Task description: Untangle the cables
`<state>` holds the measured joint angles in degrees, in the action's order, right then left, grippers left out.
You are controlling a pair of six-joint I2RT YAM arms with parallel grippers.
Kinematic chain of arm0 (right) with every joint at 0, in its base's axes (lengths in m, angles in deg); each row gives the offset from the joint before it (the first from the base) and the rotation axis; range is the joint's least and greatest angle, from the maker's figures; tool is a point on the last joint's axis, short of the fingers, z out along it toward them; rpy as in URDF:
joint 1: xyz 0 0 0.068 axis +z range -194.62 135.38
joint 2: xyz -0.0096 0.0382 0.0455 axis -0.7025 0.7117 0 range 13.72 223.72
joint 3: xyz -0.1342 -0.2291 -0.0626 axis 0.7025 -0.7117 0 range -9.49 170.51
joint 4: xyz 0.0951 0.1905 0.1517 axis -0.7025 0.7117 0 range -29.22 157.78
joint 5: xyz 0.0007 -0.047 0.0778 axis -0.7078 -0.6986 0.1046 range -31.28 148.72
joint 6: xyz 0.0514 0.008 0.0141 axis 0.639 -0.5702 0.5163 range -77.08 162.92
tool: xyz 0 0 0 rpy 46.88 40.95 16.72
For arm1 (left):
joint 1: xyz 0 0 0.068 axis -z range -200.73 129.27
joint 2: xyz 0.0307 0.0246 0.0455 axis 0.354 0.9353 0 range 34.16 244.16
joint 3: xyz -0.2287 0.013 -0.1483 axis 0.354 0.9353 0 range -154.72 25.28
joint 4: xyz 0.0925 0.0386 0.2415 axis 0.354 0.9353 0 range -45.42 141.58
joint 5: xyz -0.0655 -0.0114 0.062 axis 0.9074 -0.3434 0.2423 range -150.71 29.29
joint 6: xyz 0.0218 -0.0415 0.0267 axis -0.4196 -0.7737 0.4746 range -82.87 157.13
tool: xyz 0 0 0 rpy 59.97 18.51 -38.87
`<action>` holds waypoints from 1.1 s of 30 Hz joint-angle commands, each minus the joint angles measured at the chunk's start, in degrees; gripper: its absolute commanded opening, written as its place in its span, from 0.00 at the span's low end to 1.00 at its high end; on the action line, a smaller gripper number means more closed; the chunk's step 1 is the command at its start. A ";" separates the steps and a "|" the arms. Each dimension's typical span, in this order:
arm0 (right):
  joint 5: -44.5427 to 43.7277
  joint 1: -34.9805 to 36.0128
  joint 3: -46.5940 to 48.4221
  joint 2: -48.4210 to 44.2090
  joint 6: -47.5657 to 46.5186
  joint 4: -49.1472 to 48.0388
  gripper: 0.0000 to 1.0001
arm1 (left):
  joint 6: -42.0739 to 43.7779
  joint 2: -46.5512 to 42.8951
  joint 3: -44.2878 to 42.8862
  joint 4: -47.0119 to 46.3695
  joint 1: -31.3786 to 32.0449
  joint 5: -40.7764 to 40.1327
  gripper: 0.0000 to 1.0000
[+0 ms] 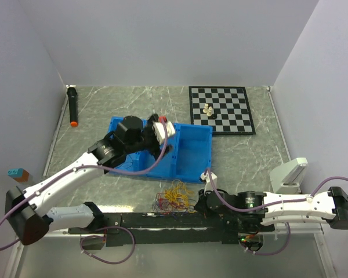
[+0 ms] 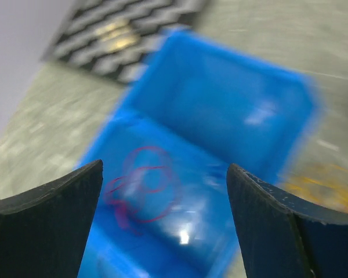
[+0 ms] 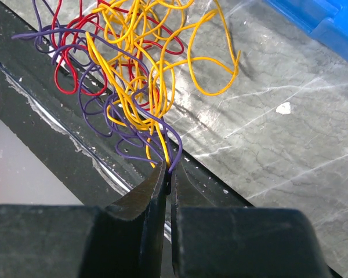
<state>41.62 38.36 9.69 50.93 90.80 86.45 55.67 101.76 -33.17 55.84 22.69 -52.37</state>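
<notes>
The right gripper (image 3: 169,180) has its fingers pinched together on a purple and a yellow strand, with the tangle of cables (image 3: 133,69) fanning out straight ahead of their tips. The left gripper (image 2: 164,174), fingers wide apart, hangs over the blue bin (image 2: 232,81), a loose red cable (image 2: 142,191) lying beyond and between them.

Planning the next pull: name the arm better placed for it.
Right: its fingers are shut on the tangle of thin purple, yellow and red wires; the left fingers gape over the blue plastic bin.
</notes>
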 commanded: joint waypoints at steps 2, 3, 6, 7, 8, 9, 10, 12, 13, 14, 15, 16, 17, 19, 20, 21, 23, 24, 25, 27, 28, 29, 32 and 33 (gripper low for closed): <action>-1.53 -0.19 2.79 0.40 -2.35 -1.06 0.00 | 5.88 -3.96 1.05 12.19 9.47 17.58 0.91; -1.70 -0.19 3.05 0.49 -2.70 -0.97 0.00 | 6.50 -3.79 2.37 12.55 11.06 17.59 0.91; -2.41 -0.19 3.50 -0.03 -2.97 -0.45 0.00 | 6.85 -2.12 4.31 11.76 13.00 17.85 0.91; -2.58 -0.19 3.41 -0.64 -2.70 -0.27 0.00 | 6.85 -1.33 4.49 11.24 13.35 18.38 0.90; -2.76 -0.19 3.32 -1.08 -2.53 -0.10 0.00 | 6.85 -0.89 4.75 10.88 13.71 19.25 0.89; -2.76 -0.10 3.15 -1.61 -2.18 -0.01 0.00 | 6.94 -0.62 5.28 10.19 14.32 19.78 0.88; -2.76 -0.19 2.97 -1.96 -2.09 0.17 0.00 | 7.29 -0.53 5.89 9.57 15.02 19.61 0.87; -2.50 -0.19 2.71 -2.49 -2.09 -0.01 0.00 | 7.56 -0.27 6.95 8.07 16.43 18.82 0.82; -2.41 -0.19 2.71 -2.58 -2.26 -0.18 0.00 | 7.91 0.17 7.30 7.89 16.96 19.08 0.80; -2.32 -0.19 2.88 -2.58 -2.61 -0.18 0.00 | 8.26 0.43 7.48 7.98 17.48 19.43 0.78; -2.58 -0.19 3.23 -2.41 -3.14 -0.27 0.00 | 8.78 0.96 7.74 8.07 18.10 19.96 0.77; -2.67 -0.19 3.67 -2.32 -3.58 -0.62 0.00 | 9.14 1.22 8.09 7.89 18.80 20.22 0.77; -2.67 -0.19 4.02 -1.97 -4.45 -0.97 0.00 | 9.66 1.40 8.62 7.72 19.42 19.96 0.77; -2.85 -0.19 5.51 -1.09 -5.68 -1.15 0.00 | 10.37 1.58 9.58 7.19 20.12 19.35 0.77; -2.85 -0.19 6.30 -0.65 -6.39 -1.24 0.00 | 11.33 1.58 9.85 7.54 20.30 19.43 0.75; -2.67 -0.19 6.92 -0.39 -6.92 -1.59 0.00 | 12.21 1.58 10.20 8.06 20.30 19.61 0.71; -2.23 -0.19 7.80 -0.03 -7.71 -2.11 0.00 | 14.06 1.40 11.34 8.95 20.39 19.35 0.63; -2.06 -0.19 7.98 0.14 -7.97 -2.46 0.00 | 14.32 1.40 11.87 9.03 20.56 19.26 0.59; -1.97 -0.19 8.07 0.32 -8.32 -2.64 0.00 | 14.93 1.58 12.31 9.04 20.65 19.09 0.55; -1.88 -0.27 8.15 0.49 -8.41 -2.82 0.00 | 15.64 1.75 13.54 7.81 20.92 18.38 0.45; -1.88 -0.19 8.07 0.49 -8.59 -2.82 0.00 | 16.17 1.67 13.89 7.54 20.92 18.03 0.41; -1.88 -0.19 8.07 0.41 -8.42 -2.82 0.00 | 16.87 1.75 14.16 7.72 20.92 17.85 0.36; -2.06 -0.19 7.98 0.14 -8.50 -2.91 0.00 | 18.80 1.75 14.77 8.94 20.92 17.42 0.33; -2.06 -0.19 7.98 0.06 -8.50 -2.91 0.00 | 19.07 1.67 15.04 9.03 20.92 17.07 0.28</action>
<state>40.24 38.36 15.68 51.33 83.41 85.25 71.10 103.40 -18.62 65.46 43.23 -35.17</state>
